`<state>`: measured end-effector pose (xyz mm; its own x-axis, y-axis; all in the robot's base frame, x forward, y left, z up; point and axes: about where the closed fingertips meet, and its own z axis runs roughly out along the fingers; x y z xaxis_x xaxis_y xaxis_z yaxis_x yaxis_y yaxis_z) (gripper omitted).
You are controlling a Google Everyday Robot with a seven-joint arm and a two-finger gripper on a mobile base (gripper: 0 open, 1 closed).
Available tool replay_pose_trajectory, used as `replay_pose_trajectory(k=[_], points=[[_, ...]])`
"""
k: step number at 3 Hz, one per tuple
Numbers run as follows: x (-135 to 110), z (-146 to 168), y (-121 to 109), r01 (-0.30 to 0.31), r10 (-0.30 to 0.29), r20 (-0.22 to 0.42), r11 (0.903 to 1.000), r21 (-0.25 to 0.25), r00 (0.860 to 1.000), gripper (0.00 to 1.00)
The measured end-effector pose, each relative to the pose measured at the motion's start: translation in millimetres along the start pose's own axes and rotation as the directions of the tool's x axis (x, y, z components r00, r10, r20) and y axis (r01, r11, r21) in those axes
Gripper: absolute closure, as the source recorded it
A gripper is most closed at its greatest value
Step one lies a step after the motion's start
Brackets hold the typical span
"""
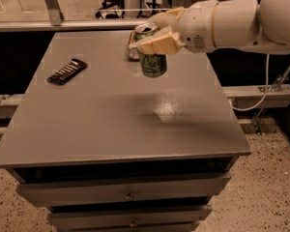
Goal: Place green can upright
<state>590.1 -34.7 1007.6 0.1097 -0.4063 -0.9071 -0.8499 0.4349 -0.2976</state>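
Note:
The green can (153,62) has pale and dark markings and a silver top rim. It is upright over the far middle of the grey table (111,124). My gripper (157,36) reaches in from the right on a white arm. Its tan fingers (159,42) are closed around the can's upper half. The can's base is well above the table top.
A dark flat packet (67,71) lies at the far left of the table. A small brownish thing (132,50) sits right behind the green can, mostly hidden. Drawers (125,195) run below the front edge. A white cable (268,81) hangs at the right.

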Motion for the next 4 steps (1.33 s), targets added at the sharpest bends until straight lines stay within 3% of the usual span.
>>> replay_pose_trajectory(k=[1,2,3,4], points=[[21.7,0.1,-2.1,0.166,-0.166,0.005,0.9861,0.003,0.986,1.00],[40.4,0.1,-2.9,0.267,-0.267,0.013,0.9636,0.010,0.964,1.00],[53.1,-2.0,-6.3,0.297,-0.297,0.021,0.9547,0.025,0.955,1.00],[59.5,-3.6,-9.4,0.269,-0.271,0.043,0.9624,0.037,0.962,1.00]])
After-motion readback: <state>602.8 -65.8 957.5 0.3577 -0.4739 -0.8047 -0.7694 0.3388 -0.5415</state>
